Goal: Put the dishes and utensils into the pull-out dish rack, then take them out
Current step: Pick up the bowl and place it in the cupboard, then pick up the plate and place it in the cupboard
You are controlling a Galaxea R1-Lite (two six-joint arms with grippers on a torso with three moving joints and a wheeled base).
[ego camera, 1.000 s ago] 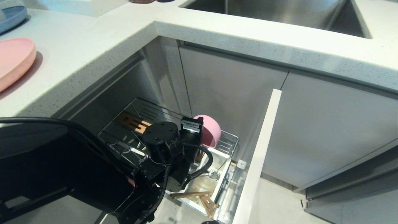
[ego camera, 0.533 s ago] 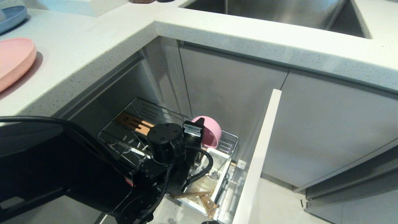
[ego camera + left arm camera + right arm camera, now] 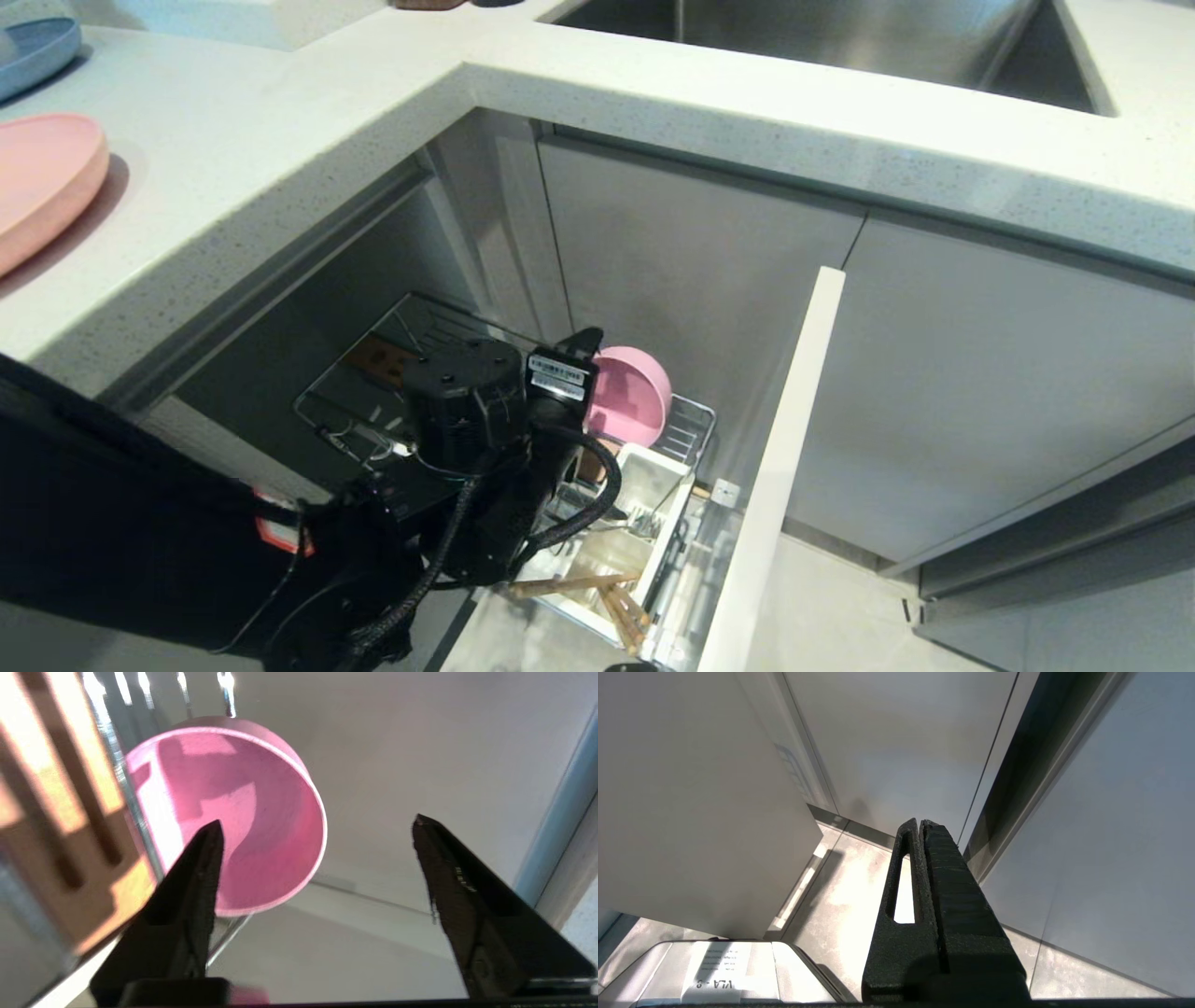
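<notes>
The pink bowl (image 3: 243,812) stands on its edge in the rack (image 3: 686,425), probably for draining. The left gripper (image 3: 317,854) is spread wide beside it, holding nothing. The right gripper (image 3: 920,833) is pressed together, away from the work.

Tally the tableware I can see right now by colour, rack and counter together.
Pink: 2, the bowl propped in the pull-out rack and the plate on the counter.
Blue: 1, a dish at the counter's far left corner.
Light wood: 1 bunch of chopsticks in the white caddy.
Total: 4.
</notes>
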